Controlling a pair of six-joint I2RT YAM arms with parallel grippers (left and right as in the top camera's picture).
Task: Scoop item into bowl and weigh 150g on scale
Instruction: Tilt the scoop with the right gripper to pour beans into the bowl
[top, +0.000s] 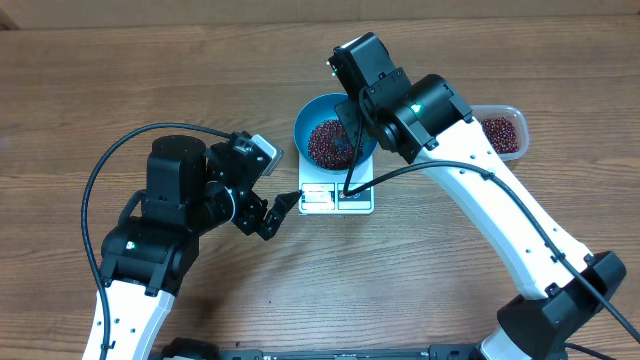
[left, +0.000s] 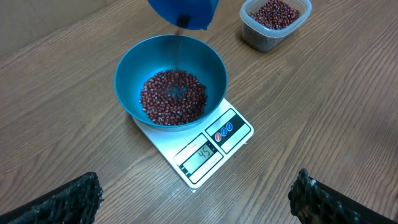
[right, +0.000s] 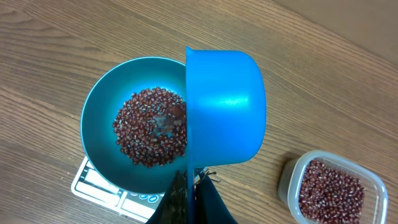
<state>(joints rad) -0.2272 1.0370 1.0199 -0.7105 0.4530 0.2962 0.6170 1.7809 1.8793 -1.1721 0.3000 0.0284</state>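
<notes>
1. Small blue plastic scoop (right: 225, 106): pinched by right end effector (right: 193, 186), tipped above round blue bowl (right: 99, 106).
2. Dark red-brown beans (right: 146, 127): inside bowl, on flat white scale (top: 336, 199).
3. Left end effector (top: 278, 213): spread, left of scale.

My left arm (top: 160, 230) and right arm (top: 490, 215) show white links and black joint housings. A black cable (top: 170, 127) loops along each; a green light (top: 415, 108) glows on the right one.

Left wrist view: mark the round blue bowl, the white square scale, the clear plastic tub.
Round blue bowl (left: 129, 76): left wrist view, bare inner wall.
White square scale (left: 202, 153): left wrist view, display window.
Clear plastic tub (left: 259, 40): left wrist view, front wall.
</notes>
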